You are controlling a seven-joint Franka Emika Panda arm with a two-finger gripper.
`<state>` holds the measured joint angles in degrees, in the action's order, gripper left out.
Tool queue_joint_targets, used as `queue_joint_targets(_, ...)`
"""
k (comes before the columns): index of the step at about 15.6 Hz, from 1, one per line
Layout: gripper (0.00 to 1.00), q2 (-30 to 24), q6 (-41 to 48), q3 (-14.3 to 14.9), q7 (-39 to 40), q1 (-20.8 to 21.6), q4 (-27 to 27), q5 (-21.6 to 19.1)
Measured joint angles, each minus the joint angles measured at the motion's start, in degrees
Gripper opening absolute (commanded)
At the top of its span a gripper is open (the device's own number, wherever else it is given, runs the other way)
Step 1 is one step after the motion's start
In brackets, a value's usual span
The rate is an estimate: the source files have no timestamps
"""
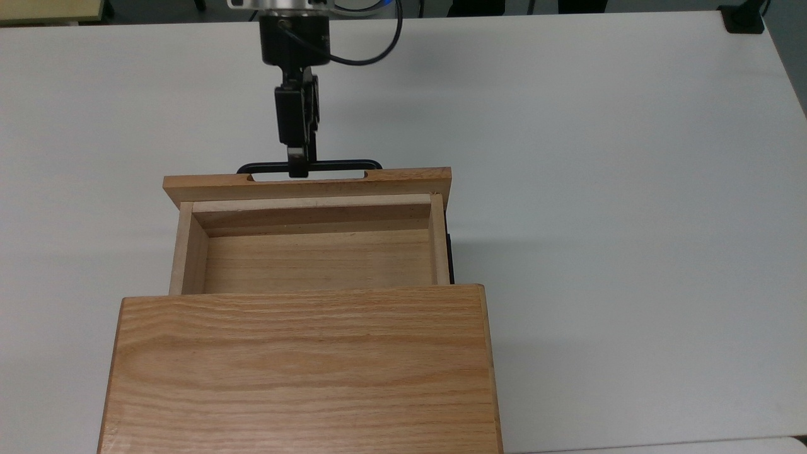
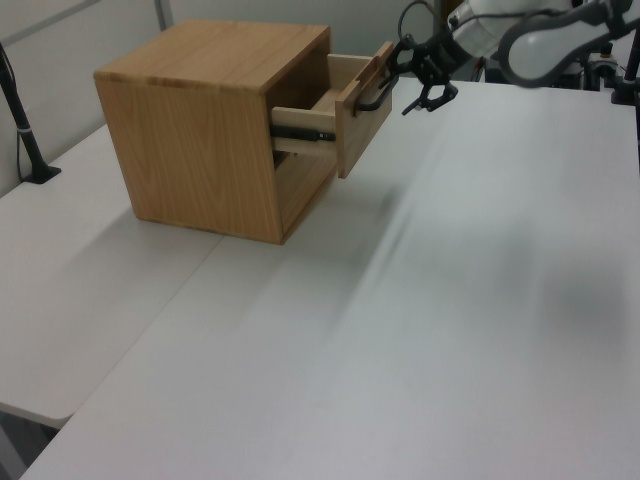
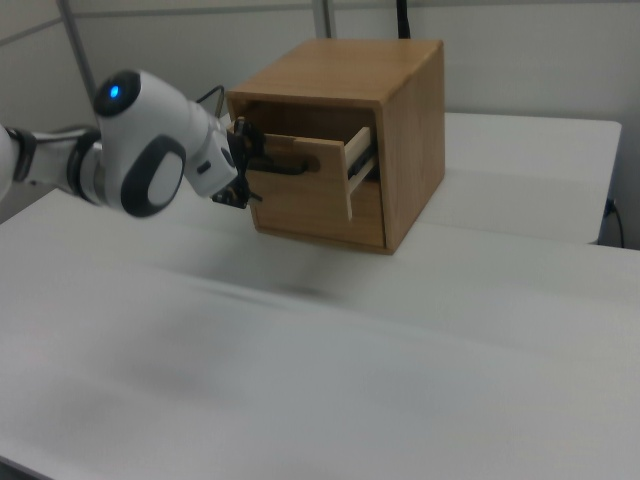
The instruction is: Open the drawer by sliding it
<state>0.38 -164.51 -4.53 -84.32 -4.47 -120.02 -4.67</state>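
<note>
Nearest in the top view, the large oak box casing point(image 1: 302, 366) with the broad grained top is seen resting on the white surface point(image 1: 599, 189), serving as the fixed body from which things are slid. Beyond it, the light oak wooden drawer point(image 1: 315, 258) is found drawn well out of the casing, its paler inner sides and empty floor exposed. Farther on, the thin black metal bar handle point(image 1: 340, 166) is straddled by the jaws of the white robot arm point(image 2: 530, 40). In the left view the jaws appear released and spread, so the pull is judged finished.
</note>
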Motion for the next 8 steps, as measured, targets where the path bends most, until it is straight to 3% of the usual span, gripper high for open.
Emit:
queue_joint_targets(6,1.00,-2.8,25.9,0.4,0.5,-0.5,13.2,0.0)
queue_joint_targets(8,1.00,-3.1,32.7,0.4,4.6,-0.5,16.9,0.1)
